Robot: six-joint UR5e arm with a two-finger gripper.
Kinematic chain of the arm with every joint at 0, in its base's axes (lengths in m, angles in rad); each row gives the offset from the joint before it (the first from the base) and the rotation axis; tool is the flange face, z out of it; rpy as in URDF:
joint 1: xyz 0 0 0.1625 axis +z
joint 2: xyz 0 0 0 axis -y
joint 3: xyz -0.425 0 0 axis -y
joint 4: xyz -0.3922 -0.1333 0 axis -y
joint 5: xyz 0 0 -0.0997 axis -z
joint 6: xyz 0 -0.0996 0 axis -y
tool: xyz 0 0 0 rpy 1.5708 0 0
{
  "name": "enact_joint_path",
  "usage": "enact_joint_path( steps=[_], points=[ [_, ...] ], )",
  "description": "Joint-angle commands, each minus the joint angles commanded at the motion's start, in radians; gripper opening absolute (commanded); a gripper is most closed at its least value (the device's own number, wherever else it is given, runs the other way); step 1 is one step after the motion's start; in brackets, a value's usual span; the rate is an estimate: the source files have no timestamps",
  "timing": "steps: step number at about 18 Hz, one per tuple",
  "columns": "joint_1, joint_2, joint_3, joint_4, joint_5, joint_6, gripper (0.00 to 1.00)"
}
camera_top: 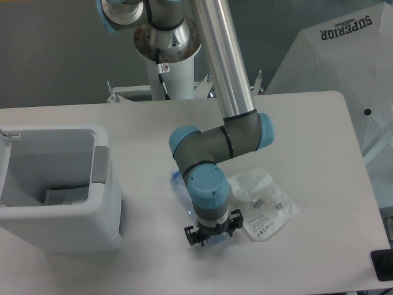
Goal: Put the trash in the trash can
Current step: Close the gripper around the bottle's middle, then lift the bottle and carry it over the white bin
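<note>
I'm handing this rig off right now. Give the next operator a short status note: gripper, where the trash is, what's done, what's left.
Gripper: down at the table over the near end of the bottle; the fingers are spread apart, so it is open.
Bottle: lying on the table, mostly under the arm, not lifted.
Plastic bag: flat on the table just right of the gripper, untouched.
Trash can: at the table's left edge, open, with a piece of paper inside.
Done: neither the bottle nor the bag is in the can.
Left: grasp and bin the bottle, then the bag.
</note>
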Motion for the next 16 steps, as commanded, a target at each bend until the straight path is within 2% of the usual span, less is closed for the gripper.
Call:
enact_joint_path(
  steps=[5,8,16],
  points=[
    [-0.002,0.003,-0.003,0.0,0.0,-0.002,0.73],
    [-0.008,0.003,-0.003,-0.002,0.0,-0.003,0.66],
    [-0.011,0.031,-0.011,-0.002,-0.003,-0.002,0.66]
  ],
)
